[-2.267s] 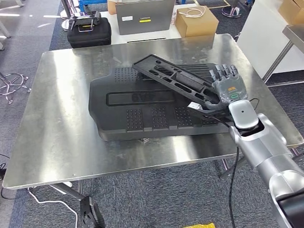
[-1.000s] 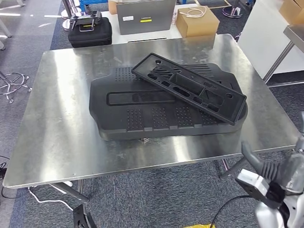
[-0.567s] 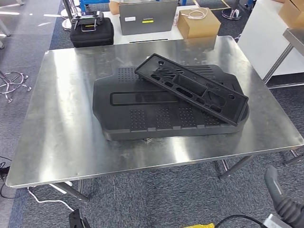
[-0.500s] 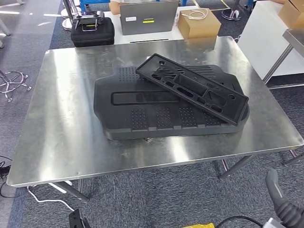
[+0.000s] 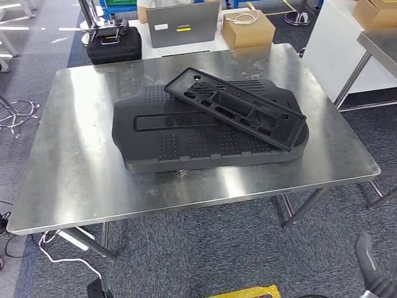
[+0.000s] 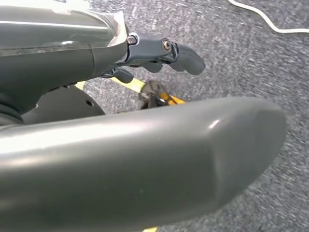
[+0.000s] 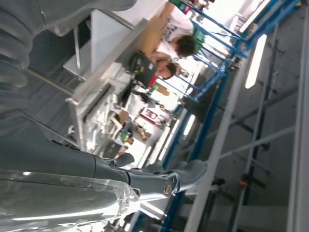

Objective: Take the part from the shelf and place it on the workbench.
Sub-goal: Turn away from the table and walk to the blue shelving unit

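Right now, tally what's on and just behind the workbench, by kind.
Black plastic parts on the workbench: 2, the large base panel and the long slotted part lying across it
Laptops: 1
Cardboard boxes: 1
Black carry cases: 1
Total: 5

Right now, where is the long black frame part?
In the head view, the long black frame part lies diagonally on the large black panel, toward the right of the steel workbench.
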`<action>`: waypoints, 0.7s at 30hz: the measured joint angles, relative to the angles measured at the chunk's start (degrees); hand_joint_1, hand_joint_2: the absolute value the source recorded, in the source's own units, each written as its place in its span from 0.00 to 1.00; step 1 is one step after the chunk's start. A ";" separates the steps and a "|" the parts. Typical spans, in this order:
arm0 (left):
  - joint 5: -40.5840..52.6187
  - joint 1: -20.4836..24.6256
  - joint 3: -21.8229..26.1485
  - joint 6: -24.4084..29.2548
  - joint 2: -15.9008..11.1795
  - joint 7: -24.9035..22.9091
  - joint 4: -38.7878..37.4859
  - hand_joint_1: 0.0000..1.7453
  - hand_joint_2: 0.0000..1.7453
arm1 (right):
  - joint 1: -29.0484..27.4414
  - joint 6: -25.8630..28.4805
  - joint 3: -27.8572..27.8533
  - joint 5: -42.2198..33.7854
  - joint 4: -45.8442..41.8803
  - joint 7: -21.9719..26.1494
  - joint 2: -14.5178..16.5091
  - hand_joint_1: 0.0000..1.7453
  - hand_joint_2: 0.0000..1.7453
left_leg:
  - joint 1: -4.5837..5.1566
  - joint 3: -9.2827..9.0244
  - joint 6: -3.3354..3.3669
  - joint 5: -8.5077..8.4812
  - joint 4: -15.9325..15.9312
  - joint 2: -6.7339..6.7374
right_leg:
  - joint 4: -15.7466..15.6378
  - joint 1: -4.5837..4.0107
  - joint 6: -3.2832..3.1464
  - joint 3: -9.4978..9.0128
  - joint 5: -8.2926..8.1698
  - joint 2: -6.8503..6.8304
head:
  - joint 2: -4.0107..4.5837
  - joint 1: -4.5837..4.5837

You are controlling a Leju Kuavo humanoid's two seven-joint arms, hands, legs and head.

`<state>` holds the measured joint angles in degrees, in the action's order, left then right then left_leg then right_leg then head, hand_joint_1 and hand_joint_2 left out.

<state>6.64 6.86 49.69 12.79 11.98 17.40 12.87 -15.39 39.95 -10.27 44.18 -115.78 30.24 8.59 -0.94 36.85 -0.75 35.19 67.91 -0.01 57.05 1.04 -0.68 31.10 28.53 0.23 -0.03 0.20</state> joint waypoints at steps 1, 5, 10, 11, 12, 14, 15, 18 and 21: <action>0.00 0.00 0.02 0.00 -0.02 0.02 0.00 0.00 0.00 | -0.06 0.00 -0.01 -0.17 0.18 -0.21 0.02 0.00 1.00 | 0.01 0.96 0.00 1.92 3.70 0.00 | 0.04 -0.17 -0.16 0.67 -0.45 -0.09 | -0.01 0.00; 0.00 -0.01 0.05 -0.08 -0.07 0.13 0.00 0.00 0.00 | -0.15 0.00 0.06 -1.34 0.97 -1.18 -0.01 0.00 1.00 | 0.08 -3.77 0.41 -0.66 1.01 0.00 | 0.42 -0.44 0.11 3.08 -2.05 -0.24 | 0.01 -0.02; -0.01 -0.11 0.05 -0.16 -0.11 0.28 0.00 0.00 0.00 | -0.19 0.00 0.21 -2.50 1.33 -2.09 -0.57 0.00 1.00 | 0.56 -11.01 1.31 -2.90 -11.53 -0.02 | 1.16 -0.53 1.82 4.57 -3.79 -0.26 | 0.01 -0.09; -0.01 -0.16 0.05 -0.17 -0.09 0.29 0.00 0.00 0.00 | -0.20 0.00 0.22 -2.56 1.38 -2.14 -0.71 0.00 1.00 | 0.59 -10.69 1.62 -3.23 -11.56 0.09 | 1.26 -0.39 2.17 4.71 -3.78 -0.24 | 0.01 -0.10; -0.01 -0.19 0.05 -0.17 -0.08 0.29 0.00 0.00 0.00 | -0.23 0.00 0.23 -2.60 1.45 -2.16 -0.84 0.00 1.00 | 0.60 -10.32 2.07 -3.69 -11.58 0.21 | 1.82 -0.28 2.48 4.98 -2.92 -0.23 | 0.00 -0.14; -0.01 -0.19 0.07 -0.17 -0.04 0.34 0.00 0.00 0.00 | -0.28 0.00 0.26 -2.64 1.63 -2.33 -1.13 0.00 1.00 | 0.61 -9.24 2.92 -4.83 -11.69 0.48 | 5.92 -0.11 2.86 6.24 1.65 -0.21 | 0.00 -0.18; -0.01 -0.18 0.07 -0.17 -0.04 0.39 0.00 0.00 0.00 | -0.29 0.00 0.27 -2.64 1.75 -2.47 -1.26 0.00 1.00 | 0.75 -8.57 3.20 -5.39 -11.66 0.53 | 9.38 -0.11 3.01 7.10 4.50 -0.23 | 0.00 -0.20; 0.00 -0.20 0.07 -0.19 -0.04 0.45 0.00 0.00 0.00 | -0.30 0.00 0.31 -2.59 2.22 -3.03 -1.70 0.00 1.00 | 1.31 -6.41 3.58 -7.03 -11.54 0.69 | 16.82 -0.14 3.14 7.35 7.23 -0.23 | -0.01 -0.18; -0.01 -0.20 0.08 -0.27 -0.01 0.43 0.00 0.00 0.00 | -0.14 -0.19 0.46 -2.58 2.67 -4.31 -2.22 0.00 1.00 | 1.82 -4.64 3.61 -8.50 -11.48 0.65 | 8.17 -0.52 2.16 -0.12 3.06 -0.12 | 0.01 -0.16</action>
<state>6.64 6.66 49.77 12.52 11.97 17.84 12.87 -15.53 39.76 -9.80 41.60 -113.11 25.92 6.38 0.89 32.21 2.85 26.69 56.43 0.63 65.23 0.52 1.48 30.97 31.59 0.11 -0.03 0.04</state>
